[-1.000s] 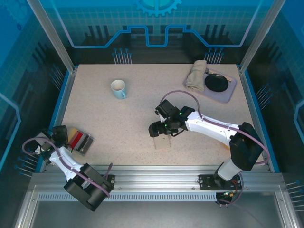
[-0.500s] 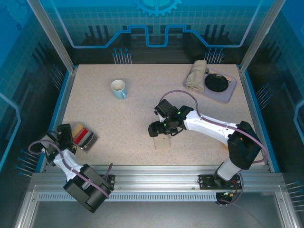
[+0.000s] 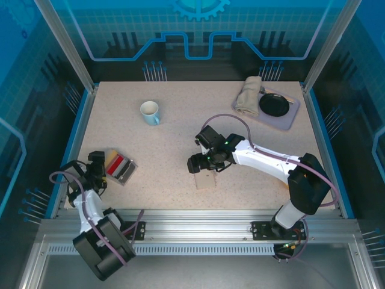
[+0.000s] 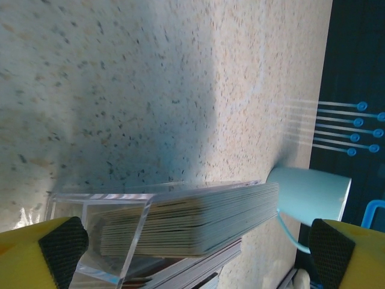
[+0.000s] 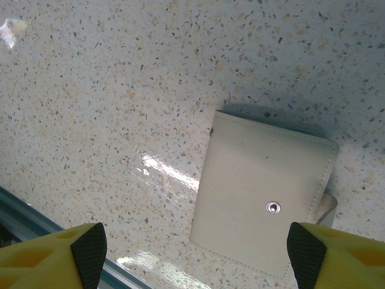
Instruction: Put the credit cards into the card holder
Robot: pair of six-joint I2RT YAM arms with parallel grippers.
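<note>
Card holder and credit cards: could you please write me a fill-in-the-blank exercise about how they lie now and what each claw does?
1. The card holder lies on the table ____, not open.
2. The right claw hovers over the ____.
3. The credit cards are stacked in a clear box in front of the left claw, which is ____.

Missing words: closed; card holder; open.

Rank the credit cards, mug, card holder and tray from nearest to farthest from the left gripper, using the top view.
1. credit cards, right beside the left gripper.
2. mug, back left.
3. card holder, table centre.
4. tray, back right corner.
</note>
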